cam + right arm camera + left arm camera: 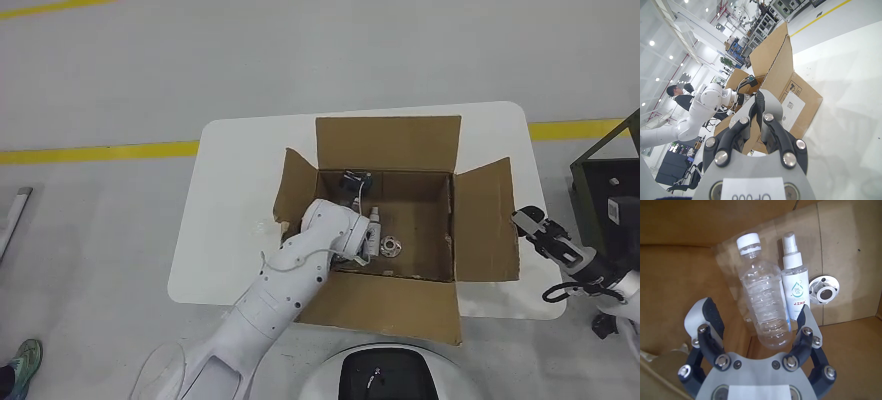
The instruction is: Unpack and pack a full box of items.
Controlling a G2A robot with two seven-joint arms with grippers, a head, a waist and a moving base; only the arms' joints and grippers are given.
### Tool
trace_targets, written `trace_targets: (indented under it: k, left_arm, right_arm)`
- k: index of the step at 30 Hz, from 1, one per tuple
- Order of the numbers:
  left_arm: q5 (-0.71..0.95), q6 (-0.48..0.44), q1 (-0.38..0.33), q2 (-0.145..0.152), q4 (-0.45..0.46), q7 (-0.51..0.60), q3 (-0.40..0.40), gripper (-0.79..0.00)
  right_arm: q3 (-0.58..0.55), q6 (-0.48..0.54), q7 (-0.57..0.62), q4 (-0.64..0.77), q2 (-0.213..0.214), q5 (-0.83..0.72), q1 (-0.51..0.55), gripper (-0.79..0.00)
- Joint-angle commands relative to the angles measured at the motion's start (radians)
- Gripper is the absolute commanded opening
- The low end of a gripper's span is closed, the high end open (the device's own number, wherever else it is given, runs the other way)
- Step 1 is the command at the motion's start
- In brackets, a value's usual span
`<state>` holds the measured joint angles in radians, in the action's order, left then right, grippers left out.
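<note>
a pale grey floor with a yellow line (100,153) runs behind a white table (230,200), and an open cardboard box (400,150) stands on that table with all four flaps folded outward. every place below is given from the box.

the left arm (320,250) comes over the box's near left corner and dips inside. the left gripper (757,306) hangs low in the box with its fingers (712,313) spread wide. the lower body of a clear plastic water bottle (764,298) lies in the gap between them. whether either pad touches the bottle cannot be told.

the water bottle lies on the box floor, white cap toward the box wall. a white spray bottle (795,283) lies alongside it, the two touching along their sides. a round metal flange (824,291) sits flat on the box floor just beside the spray bottle, on the side away from the water bottle. in the top view the flange (388,245) is near the middle of the box floor, next to the left wrist.

the right gripper (530,222) is outside the box, just beyond its right flap, over the table's edge. its fingers (772,102) are closed on the edge of that flap, pointing toward the box's outer wall.
</note>
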<state>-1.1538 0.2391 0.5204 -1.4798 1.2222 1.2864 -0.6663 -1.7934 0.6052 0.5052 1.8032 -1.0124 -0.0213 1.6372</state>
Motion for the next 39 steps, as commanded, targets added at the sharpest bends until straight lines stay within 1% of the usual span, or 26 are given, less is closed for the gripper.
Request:
trace_targets:
  k: [1, 14, 28, 29, 30, 31, 32, 33, 34, 36, 37, 39]
  left_arm:
    - [-0.007, -0.002, -0.002, -0.005, -0.013, -0.001, 0.005, 0.000]
    - [-0.037, -0.002, -0.009, -0.038, -0.106, -0.013, 0.011, 0.000]
    - [-0.051, -0.024, -0.016, -0.068, -0.166, -0.020, 0.003, 0.000]
    - [-0.052, -0.025, -0.017, -0.070, -0.170, -0.021, 0.002, -0.025]
    - [-0.053, -0.026, -0.017, -0.072, -0.174, -0.020, 0.001, -0.077]
    - [-0.055, -0.027, -0.017, -0.074, -0.177, -0.020, 0.000, -0.240]
    - [-0.056, -0.028, -0.017, -0.076, -0.180, -0.021, -0.001, -0.305]
    - [-0.058, -0.028, -0.016, -0.077, -0.183, -0.020, -0.002, -0.348]
    - [-0.060, -0.029, -0.016, -0.079, -0.186, -0.020, -0.003, -0.428]
    - [-0.064, -0.028, -0.015, -0.082, -0.191, -0.023, -0.006, -0.563]
    - [-0.065, -0.028, -0.014, -0.083, -0.194, -0.024, -0.008, -0.591]
    - [-0.066, -0.028, -0.012, -0.085, -0.196, -0.026, -0.013, -0.785]
  right_arm:
    - [0.001, 0.001, 0.000, -0.001, 0.000, 0.001, -0.001, -0.785]
    - [0.004, 0.001, 0.003, -0.016, -0.001, 0.001, -0.009, -0.785]
    - [0.006, -0.001, 0.010, -0.029, -0.001, 0.003, -0.017, -0.785]
    - [0.006, -0.001, 0.010, -0.029, -0.001, 0.004, -0.018, -0.785]
    - [0.006, -0.002, 0.011, -0.030, -0.001, 0.003, -0.018, -0.785]
    - [0.006, -0.003, 0.012, -0.030, -0.001, 0.002, -0.018, -0.785]
    - [0.005, -0.004, 0.013, -0.031, -0.001, 0.003, -0.019, -0.785]
    - [0.005, -0.004, 0.014, -0.031, -0.001, 0.003, -0.019, -0.785]
    - [0.005, -0.004, 0.014, -0.032, -0.001, 0.003, -0.019, -0.785]
    - [0.005, -0.005, 0.015, -0.032, -0.001, 0.002, -0.019, -0.785]
    - [0.005, -0.004, 0.016, -0.033, -0.001, 0.002, -0.019, -0.785]
    - [0.004, -0.004, 0.014, -0.034, -0.002, 0.002, -0.018, -0.785]
